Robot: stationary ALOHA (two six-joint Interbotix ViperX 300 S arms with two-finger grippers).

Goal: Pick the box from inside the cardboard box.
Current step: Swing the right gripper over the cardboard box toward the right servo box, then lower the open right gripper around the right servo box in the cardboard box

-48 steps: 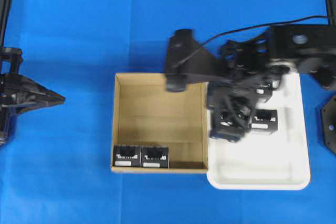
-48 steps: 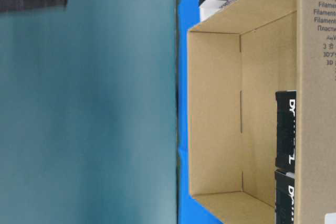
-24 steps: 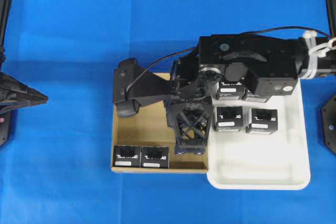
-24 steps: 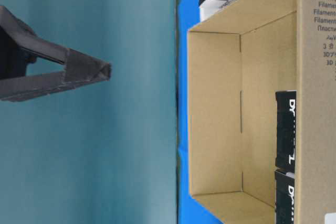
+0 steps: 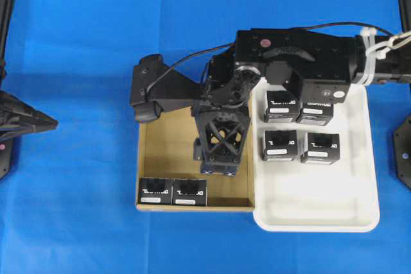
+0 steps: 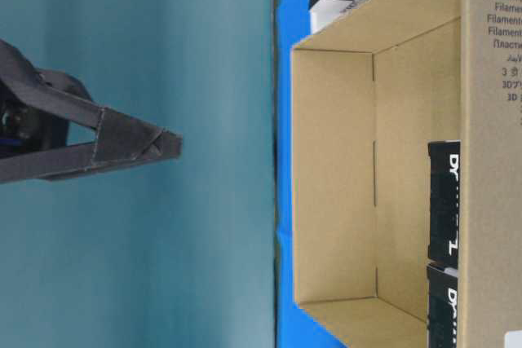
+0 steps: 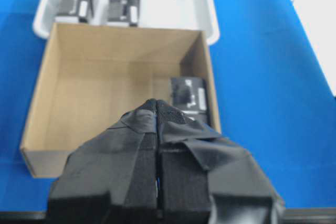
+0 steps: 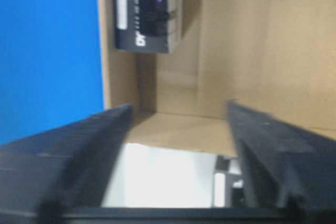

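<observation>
The brown cardboard box [image 5: 167, 152] holds two small black boxes side by side against its near wall, one [image 5: 155, 191] in the corner and one [image 5: 190, 191] beside it. My right gripper [image 5: 218, 169] reaches across and hangs over the right half of the cardboard box [image 8: 241, 40], above its floor. In the right wrist view its fingers [image 8: 79, 150] stand wide apart with nothing between them, and a black box [image 8: 148, 14] lies ahead by the wall. My left gripper [image 5: 38, 120] is shut and empty, away at the left edge.
A white tray [image 5: 321, 210] touches the cardboard box's right side and holds several more black boxes [image 5: 280, 145]. The right arm's body [image 5: 295, 62] spans the tray's far end. Blue cloth [image 5: 77, 210] covers the table around them.
The right arm has swung from over the white tray to over the cardboard box, and its jaws have opened. The left gripper drew back a little to the left.
</observation>
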